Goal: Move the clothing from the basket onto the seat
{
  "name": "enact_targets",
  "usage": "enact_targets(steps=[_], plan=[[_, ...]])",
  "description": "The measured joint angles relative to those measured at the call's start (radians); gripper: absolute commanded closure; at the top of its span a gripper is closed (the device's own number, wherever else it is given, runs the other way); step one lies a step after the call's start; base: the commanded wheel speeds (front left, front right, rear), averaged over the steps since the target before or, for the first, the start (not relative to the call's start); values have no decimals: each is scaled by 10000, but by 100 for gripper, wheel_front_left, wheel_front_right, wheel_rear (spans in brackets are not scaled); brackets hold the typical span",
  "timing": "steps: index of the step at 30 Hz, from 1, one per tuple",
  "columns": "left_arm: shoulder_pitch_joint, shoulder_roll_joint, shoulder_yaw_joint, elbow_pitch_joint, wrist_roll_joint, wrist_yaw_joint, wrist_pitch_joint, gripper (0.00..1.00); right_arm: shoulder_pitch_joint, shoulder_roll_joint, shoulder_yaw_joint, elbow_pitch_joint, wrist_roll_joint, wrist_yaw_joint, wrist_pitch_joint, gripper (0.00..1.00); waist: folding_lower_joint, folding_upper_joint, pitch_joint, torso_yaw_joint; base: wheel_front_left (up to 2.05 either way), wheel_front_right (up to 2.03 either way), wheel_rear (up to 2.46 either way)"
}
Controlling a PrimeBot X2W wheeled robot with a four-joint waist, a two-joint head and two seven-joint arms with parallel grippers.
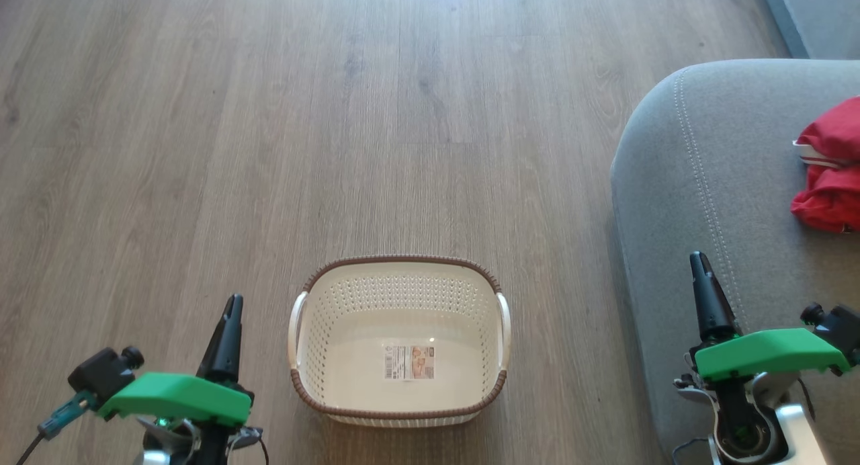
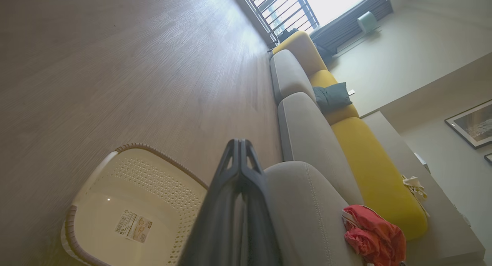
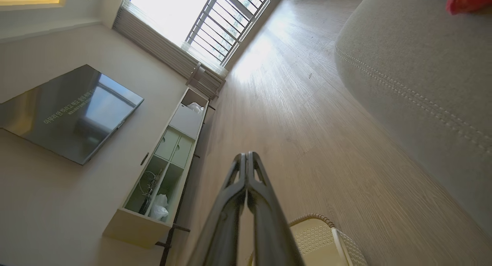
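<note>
The bright red, white-trimmed fabric clothing [image 1: 830,176] lies bunched on the large grey upholstered sofa seat [image 1: 678,183], at about 2 o'clock from the small cream-white perforated plastic basket [image 1: 403,260] with its brown woven-look rim. The basket stands on the pale wood-plank floor [image 1: 336,115] with nothing in it but its label sticker [image 1: 408,362], so the moving looks done. The left tool [image 1: 233,304] hangs at 9 o'clock of the basket and the right tool [image 1: 699,260] at 3 o'clock, seen against the seat's rounded near part. Each has its two dark fingers pressed together and holds nothing. The heap reads as light, limp and soft: it would drape and sag from any pinch rather than break. If it needed shifting, a raised fold on top, or the firmer white trim at its 9 o'clock side, looks the best hold — a deep pinch, lest only one layer lift. Whether the heap is one garment or two I cannot tell.
</note>
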Motion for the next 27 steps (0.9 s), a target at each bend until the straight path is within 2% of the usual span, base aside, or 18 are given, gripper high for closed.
enact_targets(steps=[27], plan=[[-52, 0, 487, 109, -2888, -86, 784, 100, 0, 0, -326, 146, 2892, 0, 731, 100, 0, 0, -110, -200, 0, 0, 0]])
